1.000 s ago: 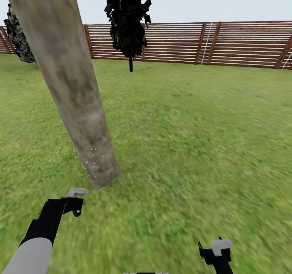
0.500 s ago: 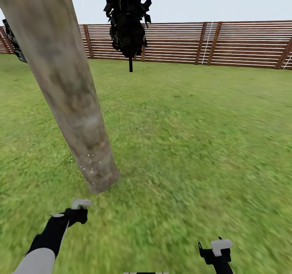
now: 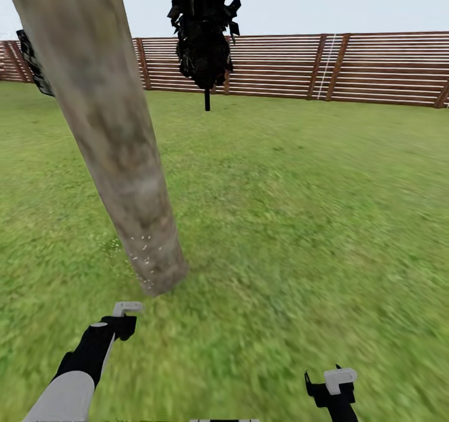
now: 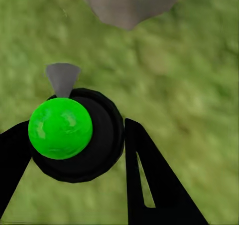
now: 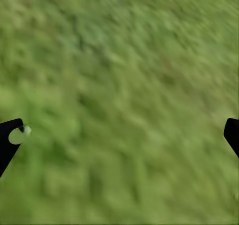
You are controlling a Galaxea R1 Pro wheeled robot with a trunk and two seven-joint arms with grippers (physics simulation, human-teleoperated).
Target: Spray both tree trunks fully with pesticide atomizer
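A thick, pale grey-brown tree trunk (image 3: 118,153) leans across the left of the head view, with white specks near its base (image 3: 146,253). Just in front of the base, my left gripper (image 3: 118,325) is shut on the pesticide atomizer (image 4: 74,135), a black round body with a bright green ball. Its grey nozzle (image 3: 128,308) points toward the trunk, whose foot (image 4: 127,3) shows in the left wrist view beyond the nozzle. My right gripper (image 3: 330,387) hangs low at the right over grass, fingers wide apart and open, nothing between them (image 5: 119,135).
Green lawn (image 3: 299,222) spreads out to a brown slatted fence (image 3: 374,66) at the back. A near-black narrow tree (image 3: 202,29) stands before the fence, and another dark one (image 3: 34,63) peeks out behind the trunk at the left.
The view has shifted slightly, sliding the scene right. My left gripper with the atomizer has dropped a little lower, then edged back up. The right gripper has held still.
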